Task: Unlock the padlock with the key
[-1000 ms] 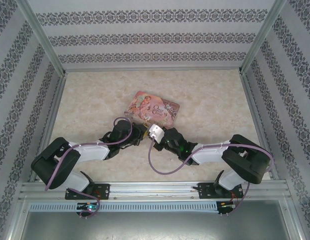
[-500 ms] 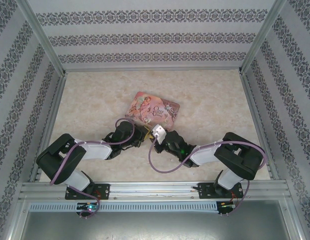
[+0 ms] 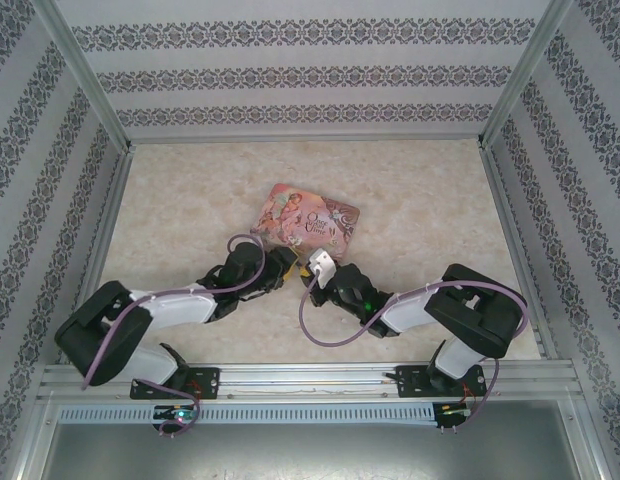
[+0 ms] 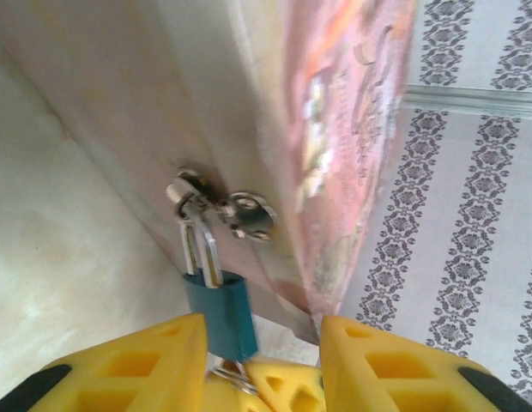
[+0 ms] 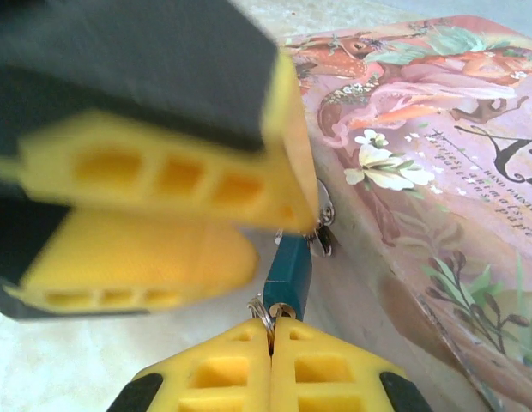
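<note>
The small teal padlock (image 4: pixel 219 309) hangs by its silver shackle (image 4: pixel 197 245) from the latch on the pink tin (image 3: pixel 305 220). My left gripper (image 4: pixel 262 326) is open and straddles the lock, whose body lies close against the left finger (image 4: pixel 137 365). Below the lock's base (image 5: pixel 286 275), my right gripper (image 5: pixel 272 326) is shut on the key (image 5: pixel 283 311), which enters the bottom of the lock, and its ring (image 5: pixel 260 311) sticks out beside the fingertips. In the top view both grippers meet at the tin's near edge, left gripper (image 3: pixel 278 268) and right gripper (image 3: pixel 306 272).
The tin's illustrated lid (image 5: pixel 438 129) lies just right of the lock. My left gripper's yellow fingers (image 5: pixel 163 172) crowd the upper left of the right wrist view. Patterned walls (image 3: pixel 310 75) enclose the beige table (image 3: pixel 430 200).
The left arm's elbow has swung back to the left and the right wrist has edged slightly right. Both grippers stay at the padlock.
</note>
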You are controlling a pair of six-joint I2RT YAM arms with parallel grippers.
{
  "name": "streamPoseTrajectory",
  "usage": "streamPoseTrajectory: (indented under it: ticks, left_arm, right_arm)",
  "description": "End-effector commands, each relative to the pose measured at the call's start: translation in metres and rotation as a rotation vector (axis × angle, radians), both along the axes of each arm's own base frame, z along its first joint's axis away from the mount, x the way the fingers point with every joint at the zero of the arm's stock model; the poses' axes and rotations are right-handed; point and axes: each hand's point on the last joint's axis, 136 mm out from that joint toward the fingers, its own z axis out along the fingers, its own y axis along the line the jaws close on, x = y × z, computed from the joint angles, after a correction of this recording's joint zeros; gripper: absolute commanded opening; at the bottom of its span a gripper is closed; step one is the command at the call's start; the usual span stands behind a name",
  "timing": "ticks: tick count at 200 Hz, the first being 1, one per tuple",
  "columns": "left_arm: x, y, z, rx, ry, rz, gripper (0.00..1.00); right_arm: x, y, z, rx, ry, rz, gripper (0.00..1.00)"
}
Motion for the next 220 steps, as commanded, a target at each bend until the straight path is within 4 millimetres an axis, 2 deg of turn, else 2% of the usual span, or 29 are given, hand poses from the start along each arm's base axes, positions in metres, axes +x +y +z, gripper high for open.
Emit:
streamPoseTrajectory:
  ticks: [1,22,41,45,57,95,131,170,220]
  left_arm:
    - [-0.006,0.020,0.002,0.156,-0.023,0.001,0.43]
    - [-0.008,0.037,0.020,0.255,-0.076,0.009,0.49]
    - [-0.010,0.052,0.037,0.351,-0.126,0.011,0.51]
    - [-0.010,0.055,0.041,0.370,-0.135,0.012,0.52]
    - [-0.010,0.062,0.052,0.416,-0.170,0.016,0.53]
    - [-0.007,0.077,0.080,0.479,-0.270,0.056,0.56]
    - [-0.002,0.085,0.101,0.539,-0.343,0.068,0.59]
    - [0.000,0.089,0.114,0.594,-0.383,0.063,0.60]
    - [-0.001,0.091,0.113,0.604,-0.382,0.067,0.61]
  right_arm:
    - [-0.001,-0.004,0.009,0.051,-0.005,-0.027,0.00]
    - [-0.001,-0.010,0.012,0.066,0.001,-0.047,0.00]
    - [-0.001,-0.011,0.022,0.103,0.004,-0.060,0.00]
    - [-0.005,-0.017,0.014,0.091,0.022,-0.065,0.00]
    - [-0.006,-0.021,0.016,0.117,0.047,-0.081,0.00]
    - [-0.003,-0.038,0.018,0.230,0.174,-0.138,0.00]
    - [0.000,-0.058,0.010,0.300,0.264,-0.203,0.00]
    - [0.004,-0.076,0.004,0.367,0.327,-0.264,0.00]
    - [0.010,-0.089,-0.001,0.469,0.419,-0.312,0.00]
